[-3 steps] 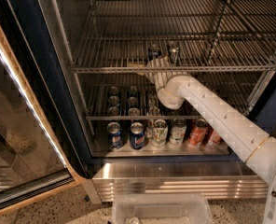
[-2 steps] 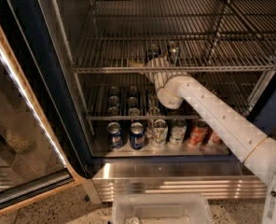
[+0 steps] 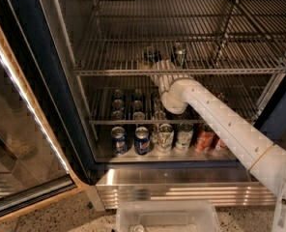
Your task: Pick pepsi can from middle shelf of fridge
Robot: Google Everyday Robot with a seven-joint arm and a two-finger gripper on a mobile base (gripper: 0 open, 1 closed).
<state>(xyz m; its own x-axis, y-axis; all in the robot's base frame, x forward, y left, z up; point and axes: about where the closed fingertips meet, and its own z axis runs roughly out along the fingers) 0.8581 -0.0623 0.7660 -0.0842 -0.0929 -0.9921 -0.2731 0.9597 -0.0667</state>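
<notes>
- Arm [image 3: 220, 124] runs from near right up into the fridge [image 3: 41, 81], with its wrist well past the front rail of the middle shelf [image 3: 109, 72].
- gripper [image 3: 150, 64] sits well behind the shelf's front edge, directly at the pepsi can [image 3: 151, 53]. Open or closed: cannot tell, since wrist and can block the view. Contact not confirmable either.
- pepsi can stands upright on the middle shelf, left of centre, well back from the front rail. A paler can [image 3: 179, 53] stands near it on the right, apart from it.
- Change vs a second ago: the pepsi can has shifted left. Arm pose is the same and the paler can is in the same spot. My read: it's paused at the grasp, and the can is not lifted yet.
- Bottom shelf: two blue cans [image 3: 131, 139] at left and orange-red cans [image 3: 205, 137] at right. Wrong shelf, so not the target.
- Next move likely needs a secure grip, then a lift clear of the wire rods and a pull toward the near side. Risk: clipping the paler can or the rail.
- Near floor: plastic bin [image 3: 164, 216]. The glass door [image 3: 17, 144] is swung open at left.
</notes>
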